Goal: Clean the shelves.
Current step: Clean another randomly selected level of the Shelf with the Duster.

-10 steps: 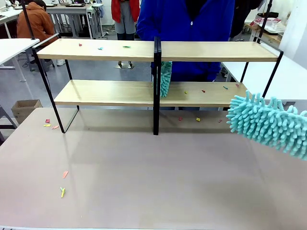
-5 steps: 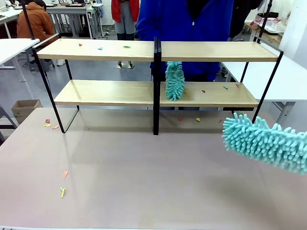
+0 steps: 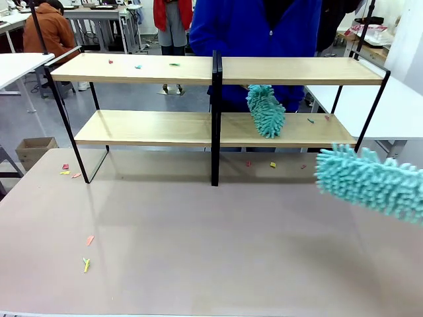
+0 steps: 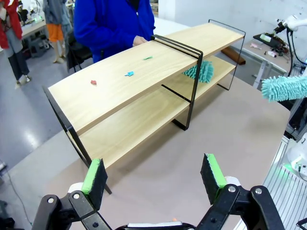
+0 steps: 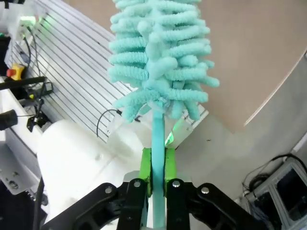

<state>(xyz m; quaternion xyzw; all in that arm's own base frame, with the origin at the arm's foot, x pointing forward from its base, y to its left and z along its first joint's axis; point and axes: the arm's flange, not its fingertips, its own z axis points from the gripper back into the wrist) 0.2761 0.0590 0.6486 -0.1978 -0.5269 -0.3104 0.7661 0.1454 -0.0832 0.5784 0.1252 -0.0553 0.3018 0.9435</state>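
Observation:
The shelves (image 3: 152,127) stand across the far half of the table, two light-wood boards in a black frame with a central post (image 3: 215,119). Small coloured scraps (image 3: 137,66) lie on the top board, and others (image 3: 310,120) on the lower right board. A person in blue holds a teal duster (image 3: 266,109) on the lower right board. My right gripper (image 5: 157,167) is shut on the handle of a second teal duster (image 3: 370,181), which hovers over the table's right edge, clear of the shelves. My left gripper (image 4: 153,175) is open and empty, well back from the shelves (image 4: 134,72).
More scraps lie on the table at the left (image 3: 86,264) and under the lower board (image 3: 272,164). White tables (image 3: 16,66) flank the scene, and a cardboard box (image 3: 33,148) sits on the floor at left. People stand behind.
The person's duster has swept rightward along the lower board, away from the central post. My right duster dipped toward the table, then rose a little.

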